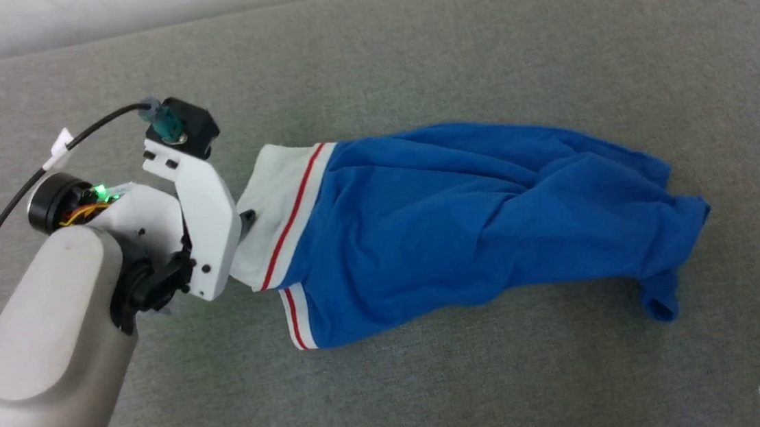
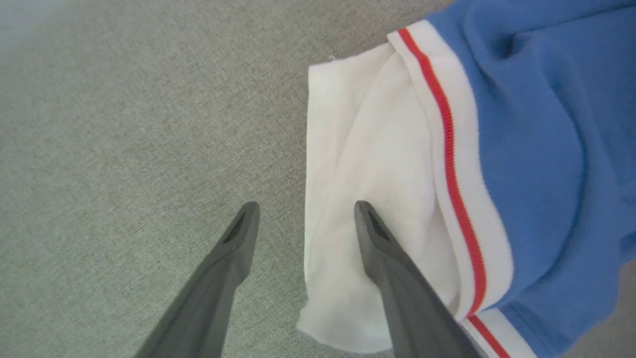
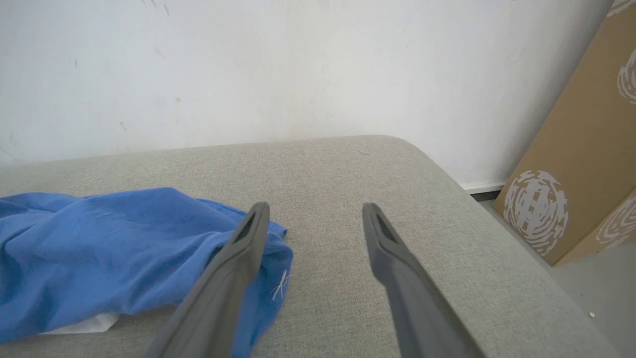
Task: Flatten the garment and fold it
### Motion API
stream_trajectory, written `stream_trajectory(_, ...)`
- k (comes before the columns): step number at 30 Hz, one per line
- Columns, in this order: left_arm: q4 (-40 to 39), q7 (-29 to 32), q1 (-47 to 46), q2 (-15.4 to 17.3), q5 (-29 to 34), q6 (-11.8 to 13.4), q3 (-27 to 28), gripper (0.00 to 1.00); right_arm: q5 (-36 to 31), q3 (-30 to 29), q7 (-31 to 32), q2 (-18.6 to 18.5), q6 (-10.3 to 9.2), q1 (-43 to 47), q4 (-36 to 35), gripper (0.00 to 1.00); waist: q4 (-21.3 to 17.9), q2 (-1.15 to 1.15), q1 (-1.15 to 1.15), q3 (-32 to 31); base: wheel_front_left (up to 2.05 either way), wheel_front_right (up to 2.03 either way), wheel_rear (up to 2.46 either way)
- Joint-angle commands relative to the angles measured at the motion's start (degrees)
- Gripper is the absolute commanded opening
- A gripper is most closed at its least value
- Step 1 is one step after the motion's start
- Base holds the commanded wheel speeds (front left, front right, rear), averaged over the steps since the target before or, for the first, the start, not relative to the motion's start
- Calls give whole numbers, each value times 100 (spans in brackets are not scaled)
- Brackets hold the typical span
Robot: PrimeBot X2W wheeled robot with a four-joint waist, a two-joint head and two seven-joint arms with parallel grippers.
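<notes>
Blue cloth, one garment (image 1: 464, 227), lies crumpled in a long bundle on the grey-covered table (image 1: 436, 387). Its white sleeve (image 2: 357, 149) with the red stripe is the end nearest to the left fingers (image 2: 238, 243). The left arm (image 1: 48, 352) is bent at the wrist. Its two fingers stand wide apart and hold nothing, one over the sleeve, the other over bare table. Whether they touch the cloth I cannot tell. The right fingers (image 3: 248, 238), also two, are wide and empty, just beside the blue end, pointing toward the wall (image 3: 298, 64).
</notes>
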Motion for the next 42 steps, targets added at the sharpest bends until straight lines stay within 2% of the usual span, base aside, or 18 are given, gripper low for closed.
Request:
stream_trajectory(1, 14, 38, 58, 47, -3, 8, -14, 100, 38, 9, -46, 14, -5, -93, 11, 100, -132, 0, -1, 171, 0, 0, 0)
stream_trajectory(4, 52, 169, 202, 128, -36, 79, -19, 100, 37, 8, -47, 14, -5, -144, 8, 100, -139, 0, -1, 252, 0, 0, 0)
stream_trajectory(9, 110, 411, 530, 65, -356, 200, 18, 100, 12, -1, -3, 14, -5, -214, -5, 100, -115, 0, -1, 339, 0, 0, 0)
stream_trajectory(10, 98, 468, 588, 38, -460, 204, 34, 24, 4, 4, 10, 14, -5, -227, -9, 100, -105, 0, -1, 351, 0, 0, 0)
stream_trajectory(11, 83, 505, 635, -4, -570, 225, 67, 0, -4, 6, 23, 14, -5, -237, -13, 100, -90, 0, -1, 362, 0, 0, 0)
stream_trajectory(17, -90, 335, 618, -263, -944, 476, 401, 0, -55, -8, 104, 14, -5, -314, -41, 100, 60, 0, -1, 307, 0, 0, 0)
stream_trajectory(24, -314, -795, 334, -406, -802, 671, 934, 0, -85, -14, 178, 14, -5, -206, 2, 100, 298, 0, -1, -230, 0, 0, 0)
stream_trajectory(28, -443, -1346, 458, -587, -841, 897, 1225, 0, -77, -24, 232, 14, -5, -38, 18, 100, 496, 0, -1, -584, 0, 0, 0)
stream_trajectory(33, -950, -2137, 1084, -836, -897, 1539, 1854, 0, -60, -6, 307, 14, -5, 116, -19, 100, 707, 0, -1, -868, 0, 0, 0)
stream_trajectory(38, -1836, -2953, 2313, -989, -868, 2252, 2715, 0, -52, -8, 373, 14, -5, 216, -78, 100, 829, 0, -1, -957, 0, 0, 0)
stream_trajectory(42, -2538, -3404, 3710, -1218, -964, 2525, 3281, 0, -52, -20, 413, 14, -5, 293, -88, 100, 873, 0, -1, -967, 0, 0, 0)
